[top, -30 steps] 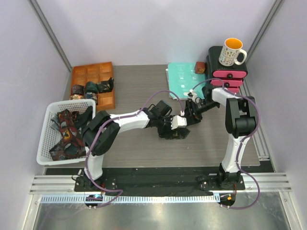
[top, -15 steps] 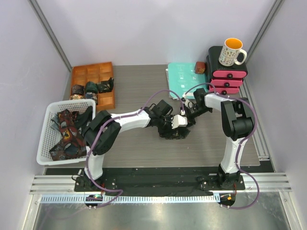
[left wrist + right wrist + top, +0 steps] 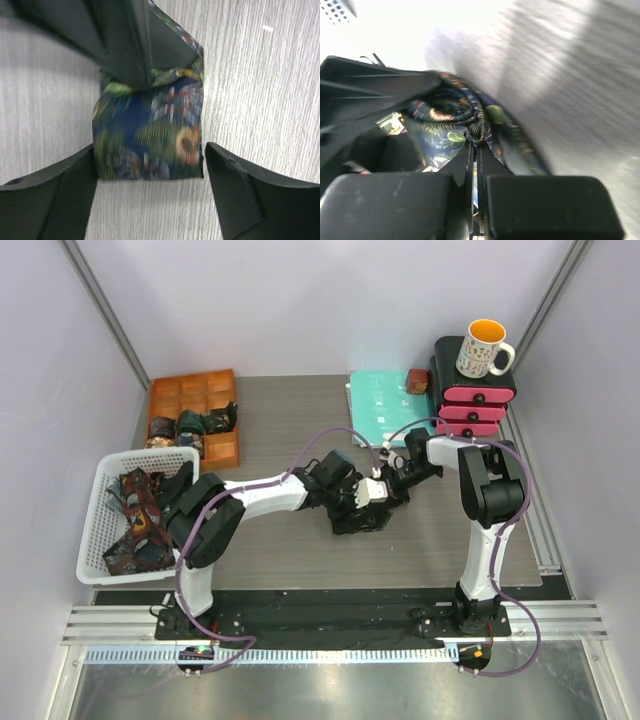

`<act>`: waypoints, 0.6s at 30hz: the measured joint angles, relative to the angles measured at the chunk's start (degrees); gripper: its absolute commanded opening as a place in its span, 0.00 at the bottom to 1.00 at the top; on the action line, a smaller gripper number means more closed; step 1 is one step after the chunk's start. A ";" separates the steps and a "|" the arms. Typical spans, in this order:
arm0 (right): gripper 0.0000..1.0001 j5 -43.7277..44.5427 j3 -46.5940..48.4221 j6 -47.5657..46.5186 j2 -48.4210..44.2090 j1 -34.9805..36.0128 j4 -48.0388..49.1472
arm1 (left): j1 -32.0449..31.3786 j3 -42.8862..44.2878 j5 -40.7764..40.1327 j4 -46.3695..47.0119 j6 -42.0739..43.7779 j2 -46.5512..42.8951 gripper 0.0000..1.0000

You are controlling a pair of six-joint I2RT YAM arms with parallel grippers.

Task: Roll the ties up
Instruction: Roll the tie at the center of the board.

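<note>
Dark floral tie (image 3: 150, 125) sits as a small folded bundle on the bench (image 3: 260, 75), centre of the top view. The wide-open left gripper (image 3: 150, 152) flanks the bundle, one finger each side, holding nothing. The closed right gripper (image 3: 473, 145) pinches its top fold. More ties (image 3: 135, 525) in the basket (image 3: 92, 502) at left; rolls (image 3: 195, 422) in the orange tray (image 3: 190, 390), upper left.

A dark patterned necktie (image 3: 352, 523) is seen bunched on the grey wood-grain surface (image 3: 290, 430), with the left tool (image 3: 362, 506) and right tool (image 3: 388, 490) brought together over it. Further ties (image 3: 135, 530) are held in a white plastic basket (image 3: 95, 490).
</note>
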 measured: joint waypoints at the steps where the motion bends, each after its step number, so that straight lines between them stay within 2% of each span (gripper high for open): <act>1: 0.01 0.68 0.00 -0.17 0.35 -0.04 -0.04 | 0.11 -0.68 0.04 0.74 -0.35 -0.61 0.86; 12: 0.01 4.15 1.42 -1.77 1.95 0.00 -2.36 | 0.44 -2.34 2.80 5.92 -0.98 -2.89 0.87; 15: 0.02 4.83 2.08 -1.86 2.21 0.33 -3.02 | 0.50 -2.32 3.91 6.69 -0.96 -2.14 0.79; 18: 0.01 5.40 2.47 -1.88 2.21 0.83 -3.23 | 0.52 -1.79 4.35 6.88 -0.98 -0.35 0.65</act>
